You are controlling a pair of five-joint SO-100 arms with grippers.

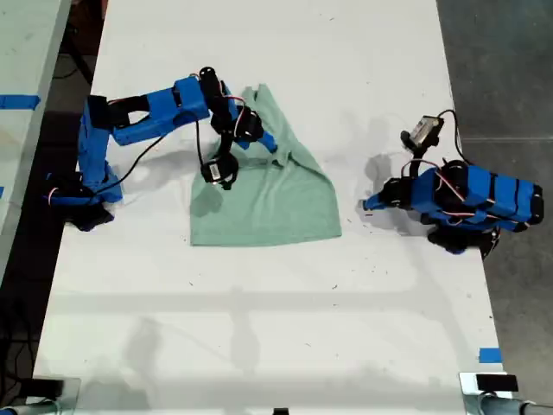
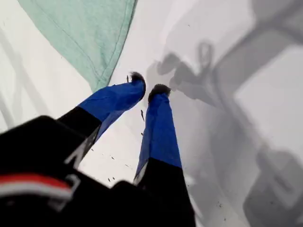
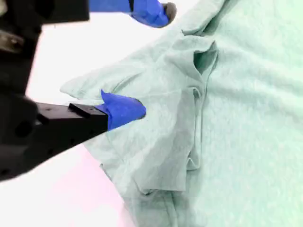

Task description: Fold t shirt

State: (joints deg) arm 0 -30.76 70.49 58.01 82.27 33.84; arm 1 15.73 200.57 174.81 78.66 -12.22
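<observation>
t shirt [image 1: 268,194] lies on the table [image 1: 259,346], mid-table, nearer the exterior view's left | my second gripper [image 1: 270,143] over the shirt's upper part, its arm reaching in from the exterior view's left | my first gripper [image 1: 366,205] on bare table just off the shirt's corner, toward the exterior view's right

Two blue arms [image 1: 147,112], black joints, thin black cables, blue fingers [image 2: 158,125] tipped black
</observation>
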